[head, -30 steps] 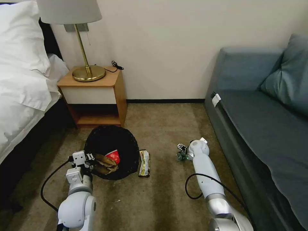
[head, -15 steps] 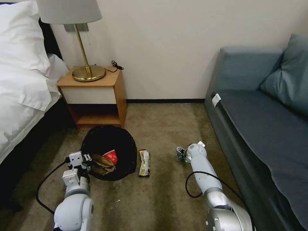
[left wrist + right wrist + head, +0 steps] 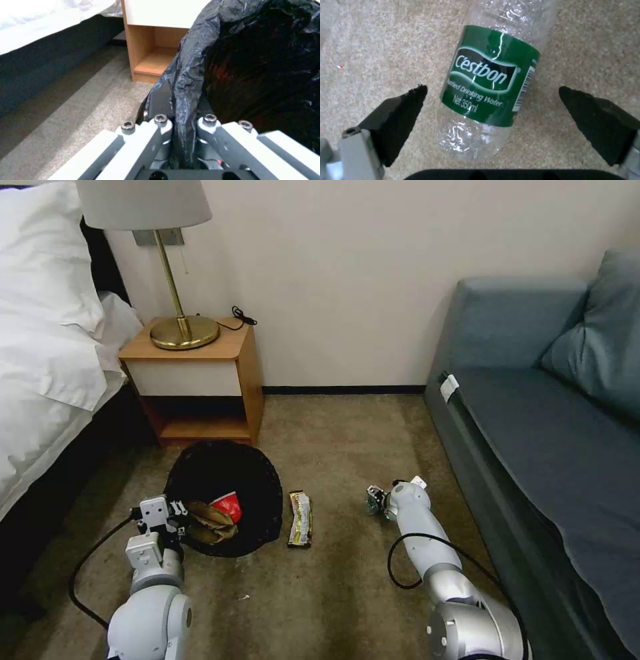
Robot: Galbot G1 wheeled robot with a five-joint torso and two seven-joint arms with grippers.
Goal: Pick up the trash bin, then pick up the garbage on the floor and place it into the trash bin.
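The left gripper (image 3: 175, 511) has kept hold of the trash bin (image 3: 223, 473) rim, while the right gripper (image 3: 375, 501) has lowered toward the bottle (image 3: 488, 82).

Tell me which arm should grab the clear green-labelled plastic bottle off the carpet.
Right. The right gripper hangs open with the clear green-labelled plastic bottle between its fingers, while the left gripper is clamped on the black-lined trash bin rim.

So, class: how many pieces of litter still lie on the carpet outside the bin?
2. The snack wrapper lies beside the trash bin; the plastic bottle lies between the right tool's open fingers. The cup and brown paper are already inside. More may be hidden.
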